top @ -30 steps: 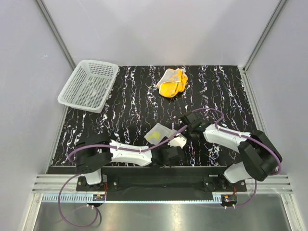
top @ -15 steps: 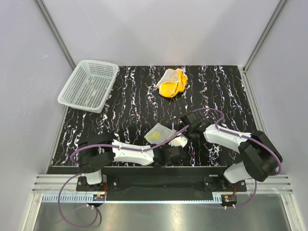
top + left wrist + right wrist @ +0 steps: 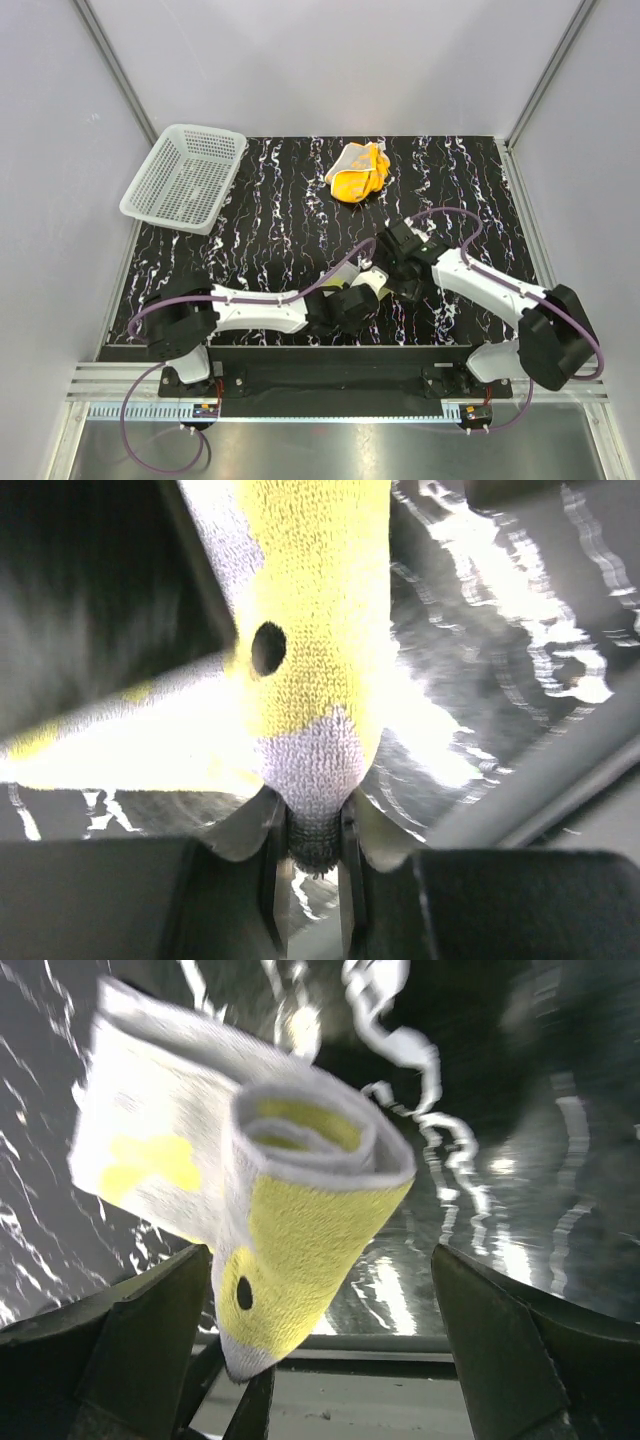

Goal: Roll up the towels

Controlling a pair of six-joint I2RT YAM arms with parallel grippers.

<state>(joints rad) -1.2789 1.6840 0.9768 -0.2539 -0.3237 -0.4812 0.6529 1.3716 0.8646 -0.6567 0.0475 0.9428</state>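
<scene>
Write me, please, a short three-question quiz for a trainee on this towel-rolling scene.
1. True or false: the left hand is shut on the pale yellow cloth towel.
2. Fill in the gap: the right hand is ____ and holds nothing.
3. Where is the crumpled bright orange cloth towel?
A. In the right hand.
B. Loose on the black white-veined tabletop, towards its far edge.
C. In the left hand.

Key: 1 true; 2 open; 3 B.
</scene>
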